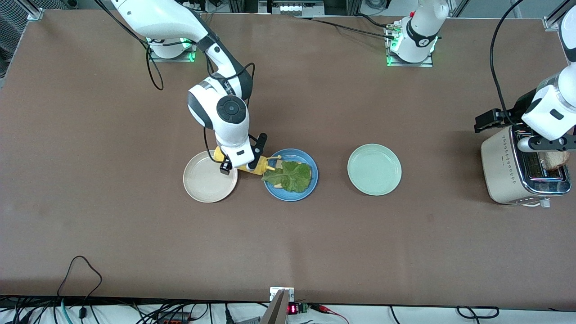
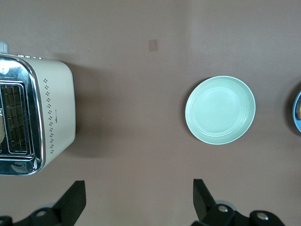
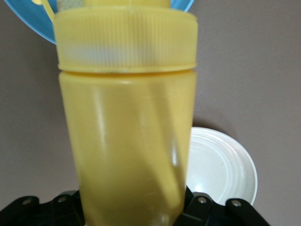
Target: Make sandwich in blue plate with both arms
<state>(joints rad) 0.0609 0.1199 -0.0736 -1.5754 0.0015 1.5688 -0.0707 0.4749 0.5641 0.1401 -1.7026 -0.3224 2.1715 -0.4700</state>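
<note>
The blue plate holds a bread slice with a crinkly green lettuce leaf on top. My right gripper is shut on a yellow squeeze bottle, tilted with its nozzle over the plate's rim toward the lettuce. The bottle fills the right wrist view, with the blue plate past its cap. My left gripper is open and empty, up by the toaster. A second bread slice stands in the toaster's slot.
A cream-white plate lies beside the blue plate toward the right arm's end, partly under the right wrist. A mint-green plate lies between the blue plate and the toaster; it also shows in the left wrist view.
</note>
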